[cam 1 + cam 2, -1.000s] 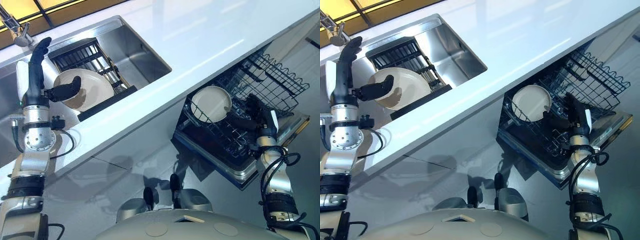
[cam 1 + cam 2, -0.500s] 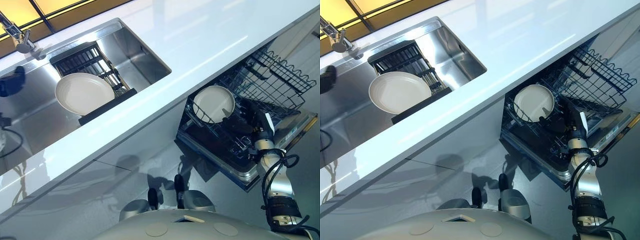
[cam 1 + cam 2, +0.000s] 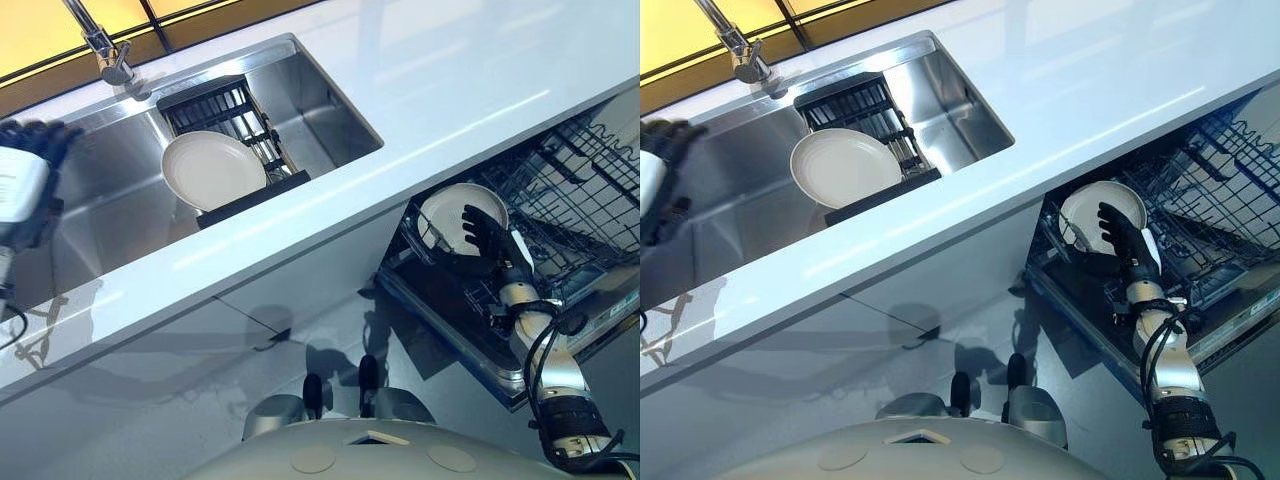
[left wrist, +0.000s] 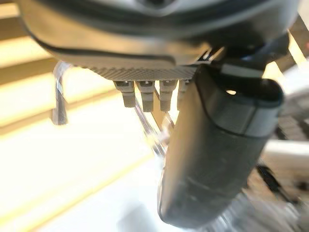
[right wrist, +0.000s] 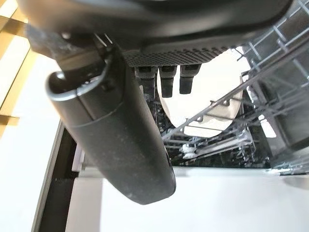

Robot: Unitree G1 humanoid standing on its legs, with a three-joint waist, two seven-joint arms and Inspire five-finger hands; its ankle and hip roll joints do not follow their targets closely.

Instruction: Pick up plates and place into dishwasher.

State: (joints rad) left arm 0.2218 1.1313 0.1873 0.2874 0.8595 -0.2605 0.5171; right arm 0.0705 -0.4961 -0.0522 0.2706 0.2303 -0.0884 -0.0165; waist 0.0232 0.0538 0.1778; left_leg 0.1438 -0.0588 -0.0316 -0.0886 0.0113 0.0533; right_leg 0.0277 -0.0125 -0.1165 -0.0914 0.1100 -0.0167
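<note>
My left hand (image 3: 28, 170) is at the left part of the sink (image 3: 330, 110), up in the air over the basin, nothing in it. Can't really tell what its fingers are doing, though they look loosely bunched at the top. Faucet (image 3: 100, 45) sits at the back edge of the sink, just beside that hand.

One plate (image 3: 212, 170) is in the sink, leaning against the black drying rack (image 3: 215, 100) about mid-basin, well apart from either hand.

Then there's the white countertop (image 3: 450, 70) running across, and below its front edge on the right, the dishwasher rack (image 3: 580, 190) is pulled out. The second plate (image 3: 1095, 210) stands on edge at the left end of that rack, between the wires.

My right hand (image 3: 1127, 240) is right in front of that plate, fingers spread and straight, tips over its lower right part. Not wrapped around it; can't tell if they're actually touching.
</note>
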